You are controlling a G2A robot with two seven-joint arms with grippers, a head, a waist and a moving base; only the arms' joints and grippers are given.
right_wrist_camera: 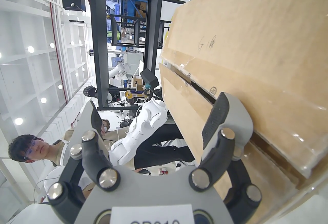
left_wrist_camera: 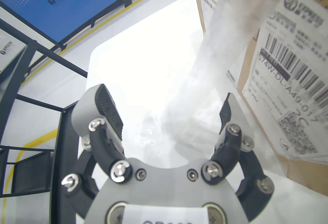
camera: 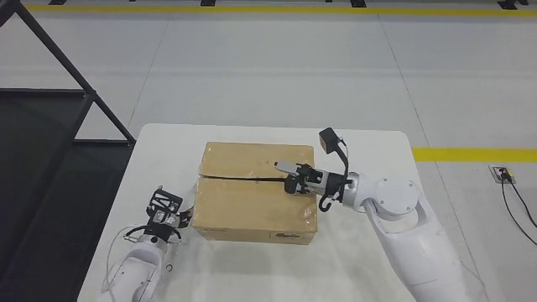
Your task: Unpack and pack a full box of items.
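**A:** From above, how does the box look?

**B:** The box (camera: 256,189) is plain brown cardboard, closed, standing flat in the middle of the white table (camera: 369,147). Its long axis runs parallel to the table's far edge. A dark seam (camera: 243,179) follows that axis along the middle of the top.

**A:** And the grippers there?

**B:** The right gripper (camera: 285,176) is over the right half of the top, at the seam, pointing along it toward the box's left end. The left gripper (camera: 166,200) sits low beside that left end, near the table's left edge. Their fingers are too small to judge from here.

**A:** The left wrist view?

**B:** The left gripper (left_wrist_camera: 167,112) is spread wide with nothing clamped. The box (left_wrist_camera: 201,12) stands just beside it, cut off by the frame, with white labels (left_wrist_camera: 292,86) on its wall. A blurred pale band (left_wrist_camera: 220,37) crosses in front of the box and runs down between the fingers. I cannot tell what it is.

**A:** The right wrist view?

**B:** The right gripper (right_wrist_camera: 156,117) is also spread and grips nothing. One finger (right_wrist_camera: 217,117) lies close against the top of the box (right_wrist_camera: 256,30), right at the seam (right_wrist_camera: 194,86). The other stands away from the cardboard. I cannot tell whether the near finger touches. The seam shows as a narrow dark gap between two flaps, with clear tape (right_wrist_camera: 183,66) glinting along it and faint handwriting on one flap. The far part of the box runs out of the frame.
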